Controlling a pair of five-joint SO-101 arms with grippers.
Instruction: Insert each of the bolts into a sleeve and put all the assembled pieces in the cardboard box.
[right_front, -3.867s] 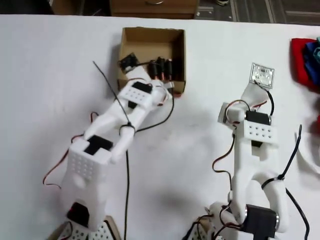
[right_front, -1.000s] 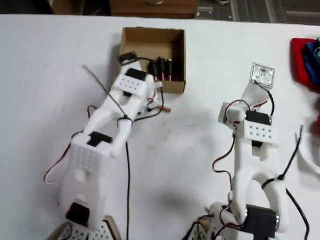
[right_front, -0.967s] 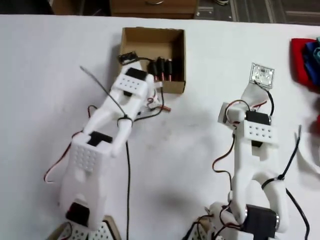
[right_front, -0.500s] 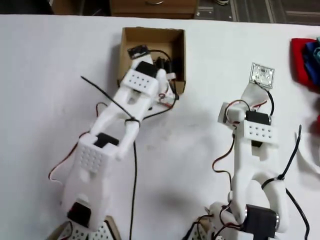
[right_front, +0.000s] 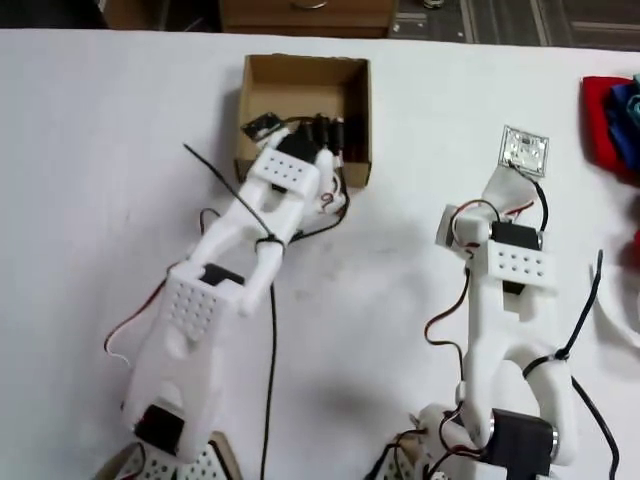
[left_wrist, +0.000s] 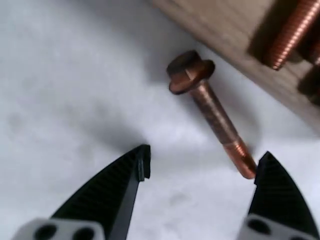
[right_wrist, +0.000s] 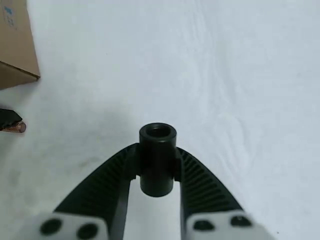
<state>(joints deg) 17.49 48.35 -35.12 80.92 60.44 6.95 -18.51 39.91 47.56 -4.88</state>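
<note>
Now — left fingers (left_wrist: 120, 190) wide apart over bolt (left_wrist: 210, 107) | right fingers (right_wrist: 200, 190) gripping sleeve (right_wrist: 157, 160) upright

From above, the left arm (right_front: 280, 185) hides much of the box's (right_front: 258, 75) near wall from us, and the pieces (right_front: 330, 130) inside are too small to count. The left wrist view's edge cuts off the boxed bolts (left_wrist: 289, 35).
</note>
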